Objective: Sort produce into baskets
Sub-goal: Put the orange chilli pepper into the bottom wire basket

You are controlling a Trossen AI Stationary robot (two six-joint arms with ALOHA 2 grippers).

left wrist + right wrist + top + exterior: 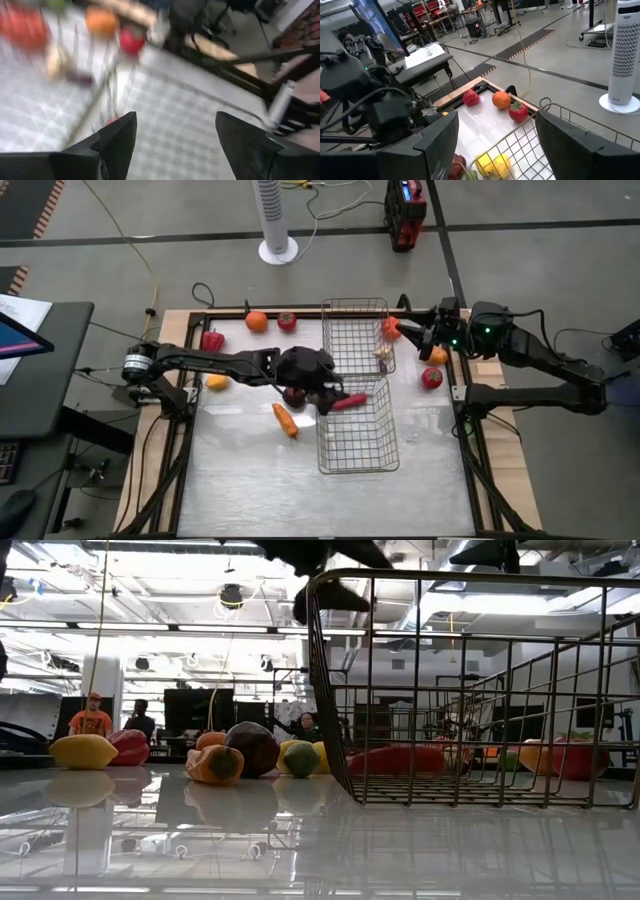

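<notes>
Two wire baskets are logged: left gripper (fingers spread) above a red pepper; right gripper likewise spread.

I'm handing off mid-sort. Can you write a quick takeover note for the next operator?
Left end effector: open, empty, at the near basket left rim; a red pepper lies inside.
Right end effector: open, empty, beside the far basket, which holds a few items.
Left on the table: orange, tomato, carrot, lemon, another pepper, dark fruit; a tomato on the right.
</notes>
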